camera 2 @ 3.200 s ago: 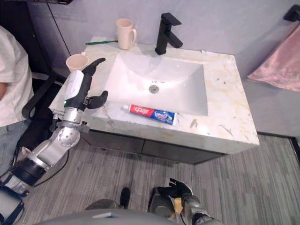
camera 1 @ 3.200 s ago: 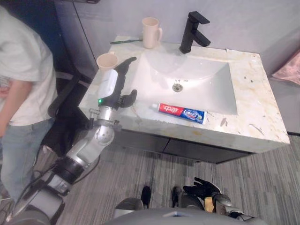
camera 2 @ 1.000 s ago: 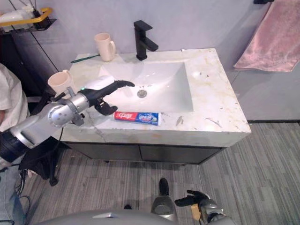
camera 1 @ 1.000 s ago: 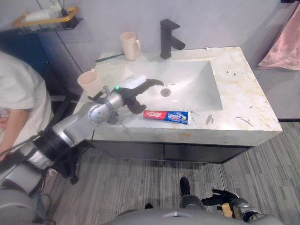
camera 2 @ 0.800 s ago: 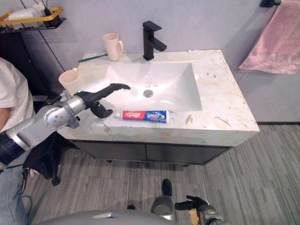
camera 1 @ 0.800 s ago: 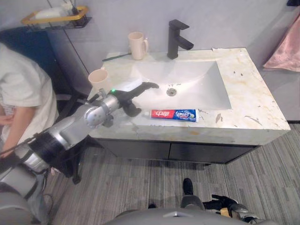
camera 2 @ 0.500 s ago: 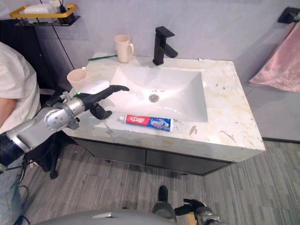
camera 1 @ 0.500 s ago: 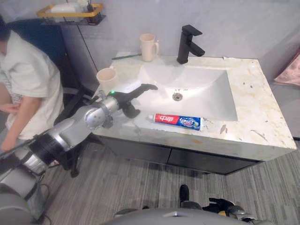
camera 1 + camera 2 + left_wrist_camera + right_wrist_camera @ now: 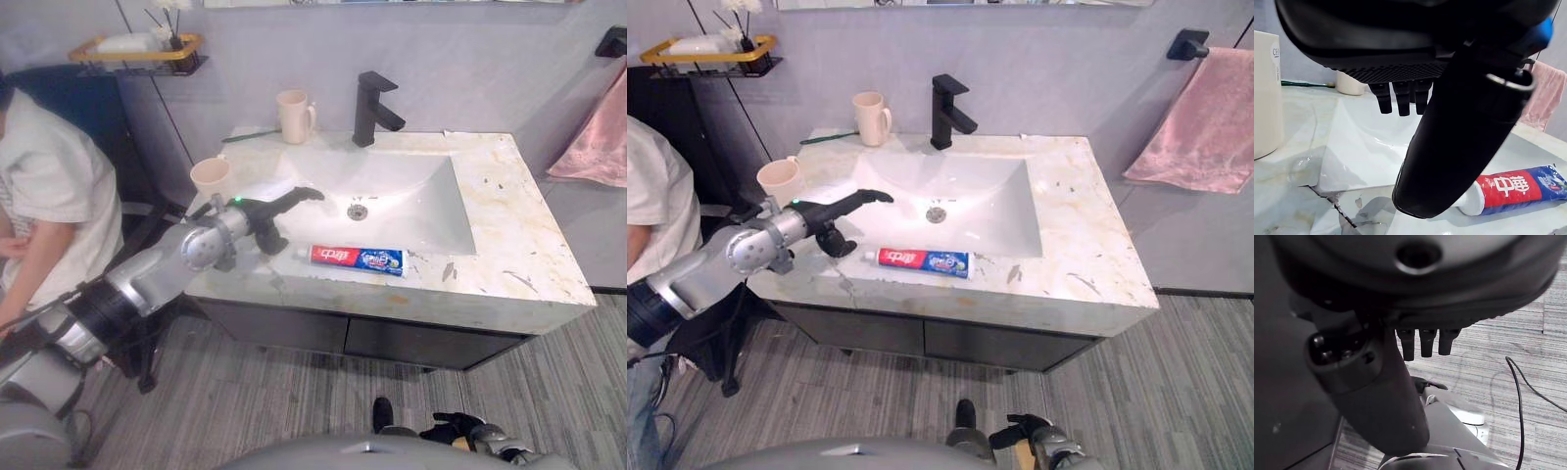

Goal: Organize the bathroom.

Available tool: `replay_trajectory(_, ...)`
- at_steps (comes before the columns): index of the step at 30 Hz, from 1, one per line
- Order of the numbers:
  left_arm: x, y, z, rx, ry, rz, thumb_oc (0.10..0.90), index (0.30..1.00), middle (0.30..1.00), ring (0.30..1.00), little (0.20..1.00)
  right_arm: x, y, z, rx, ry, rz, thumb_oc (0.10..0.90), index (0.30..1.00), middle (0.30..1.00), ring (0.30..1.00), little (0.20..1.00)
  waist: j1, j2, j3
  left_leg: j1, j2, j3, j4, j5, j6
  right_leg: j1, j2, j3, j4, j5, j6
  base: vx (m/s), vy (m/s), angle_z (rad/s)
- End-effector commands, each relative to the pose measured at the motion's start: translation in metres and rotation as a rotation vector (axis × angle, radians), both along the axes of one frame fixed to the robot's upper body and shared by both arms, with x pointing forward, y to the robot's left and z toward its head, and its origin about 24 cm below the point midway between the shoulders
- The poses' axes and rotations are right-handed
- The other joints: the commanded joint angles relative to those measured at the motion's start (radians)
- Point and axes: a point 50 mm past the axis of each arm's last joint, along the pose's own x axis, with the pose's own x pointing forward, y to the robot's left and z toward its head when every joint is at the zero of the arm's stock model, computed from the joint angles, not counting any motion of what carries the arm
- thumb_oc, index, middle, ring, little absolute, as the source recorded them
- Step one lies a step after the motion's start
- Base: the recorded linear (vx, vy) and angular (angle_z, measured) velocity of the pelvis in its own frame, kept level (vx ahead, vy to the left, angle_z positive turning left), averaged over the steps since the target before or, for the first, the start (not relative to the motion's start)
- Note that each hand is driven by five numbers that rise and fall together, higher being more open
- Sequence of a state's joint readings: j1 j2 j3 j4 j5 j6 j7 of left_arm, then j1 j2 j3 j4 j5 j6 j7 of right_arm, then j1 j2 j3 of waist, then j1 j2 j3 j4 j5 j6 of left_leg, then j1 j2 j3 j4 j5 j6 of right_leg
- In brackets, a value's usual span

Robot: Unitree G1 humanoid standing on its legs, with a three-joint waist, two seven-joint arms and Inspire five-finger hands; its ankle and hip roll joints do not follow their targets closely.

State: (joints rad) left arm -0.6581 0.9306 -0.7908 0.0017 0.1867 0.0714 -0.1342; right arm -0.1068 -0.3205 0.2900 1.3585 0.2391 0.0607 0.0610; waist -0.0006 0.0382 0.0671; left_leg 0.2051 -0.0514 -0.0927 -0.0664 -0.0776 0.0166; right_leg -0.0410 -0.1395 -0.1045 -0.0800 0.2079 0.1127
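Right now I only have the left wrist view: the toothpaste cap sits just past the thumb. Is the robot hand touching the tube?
Observer: No. In the left eye view the left robot hand is open by the left rim of the basin, and a gap shows between its thumb and the toothpaste on the front strip of the counter.
Operator: Where is the right robot hand?
Observer: It hangs low over the floor in front of the vanity, open and holding nothing.
Operator: Anyone close?
Observer: Yes, a person in a light shirt is at the vanity's left side, beside the left arm.
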Motion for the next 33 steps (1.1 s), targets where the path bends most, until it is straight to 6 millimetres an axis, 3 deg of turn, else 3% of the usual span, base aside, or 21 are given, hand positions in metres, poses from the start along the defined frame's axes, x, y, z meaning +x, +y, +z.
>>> replay_trajectory(1, 0.023, 0.012, 0.075, 0.036, -0.371, 0.069, 0.8, 0.9, 0.9, 0.9, 0.9, 0.023, 0.005, 0.005, 0.026, -0.038, 0.074, 0.8, 0.9, 0.9, 0.9, 0.9, 0.022, 0.027, -0.008, -0.058, -0.024, -0.024, 0.012, -0.021, 0.046, -0.01, 0.024, 0.02, 0.118, -0.14, 0.047, -0.02, -0.055, 0.06)
replay_trajectory(5, 0.021, 0.021, 0.079, 0.029, -0.317, 0.059, 0.8, 0.9, 0.9, 0.9, 0.9, 0.024, 0.006, 0.005, 0.031, -0.031, 0.084, 0.8, 0.9, 0.9, 0.9, 0.9, 0.033, 0.031, -0.013, -0.06, -0.017, -0.027, 0.007, -0.014, 0.04, 0.002, 0.027, 0.009, 0.114, -0.149, 0.045, -0.04, -0.073, 0.08)
replay_trajectory(17, 0.017, 0.016, 0.084, -0.014, -0.279, 0.005, 0.8, 0.9, 0.9, 0.9, 0.9, 0.03, 0.014, 0.004, 0.041, -0.012, 0.124, 0.8, 0.9, 0.9, 0.9, 0.9, 0.053, 0.043, -0.03, -0.061, 0.01, -0.024, -0.013, 0.009, 0.015, 0.052, 0.045, -0.027, 0.08, -0.18, 0.027, -0.03, -0.1, 0.13)
replay_trajectory(23, 0.005, -0.01, 0.09, -0.199, -0.228, -0.123, 0.8, 0.9, 0.9, 0.9, 0.9, 0.028, 0.01, 0.005, 0.028, 0.008, 0.131, 0.8, 0.9, 0.9, 0.9, 0.9, 0.06, 0.05, -0.035, -0.078, 0.023, -0.031, -0.008, 0.026, -0.009, 0.088, 0.056, -0.043, 0.069, -0.207, 0.0, -0.03, -0.076, 0.1)
replay_trajectory(33, -0.011, -0.046, 0.076, -0.251, -0.064, -0.278, 0.8, 0.9, 0.9, 0.9, 0.9, 0.036, 0.002, 0.01, -0.007, -0.016, 0.095, 0.8, 0.9, 0.9, 0.9, 0.9, 0.064, 0.044, -0.027, -0.095, 0.045, -0.033, 0.016, 0.037, -0.044, 0.132, 0.068, -0.064, 0.053, -0.232, -0.027, -0.02, -0.036, 0.08)
